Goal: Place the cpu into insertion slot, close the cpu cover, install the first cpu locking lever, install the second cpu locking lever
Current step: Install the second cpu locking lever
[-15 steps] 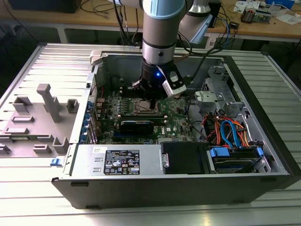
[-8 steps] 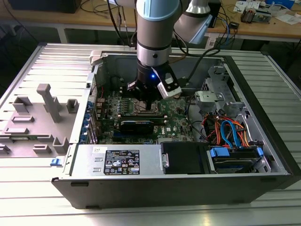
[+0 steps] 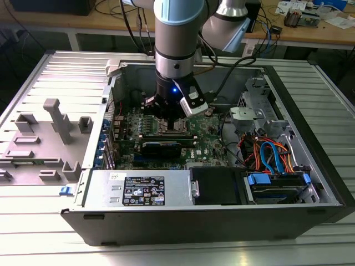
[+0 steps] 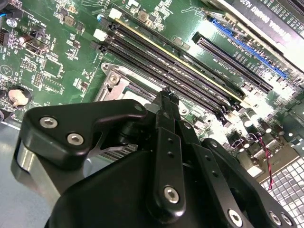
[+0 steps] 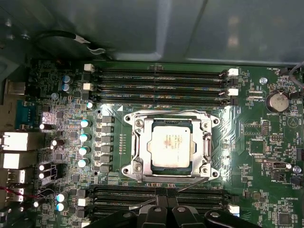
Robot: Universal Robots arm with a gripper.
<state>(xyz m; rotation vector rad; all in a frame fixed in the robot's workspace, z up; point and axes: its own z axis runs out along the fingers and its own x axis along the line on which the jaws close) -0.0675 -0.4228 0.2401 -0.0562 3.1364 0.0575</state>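
Cpu [image 5: 171, 144] sits in the slot [image 5: 135, 167] with the cover [image 5: 207, 142] down. Gripper [image 5: 166, 202] hovers right above, fingers pinched together, holding nothing.

Wrist views close over motherboard [image 5: 256, 156]

You will find a black printed label [image 3: 143, 191] on the grey metal cover [image 3: 177, 183] along the near side of the case, towards the exterior view's left, with a smaller white sticker [image 3: 117, 177] just beside it; the print on both is too small to read. On the green motherboard [image 5: 256, 164], white component markings run beside the parts, and a white triangle sign [image 5: 294, 121] sits near the round coin battery [image 5: 277, 101]; none of this lettering reads with certainty. White lettering also stands on the long black card [image 4: 266, 16] in the second wrist view, cut off and not legible.
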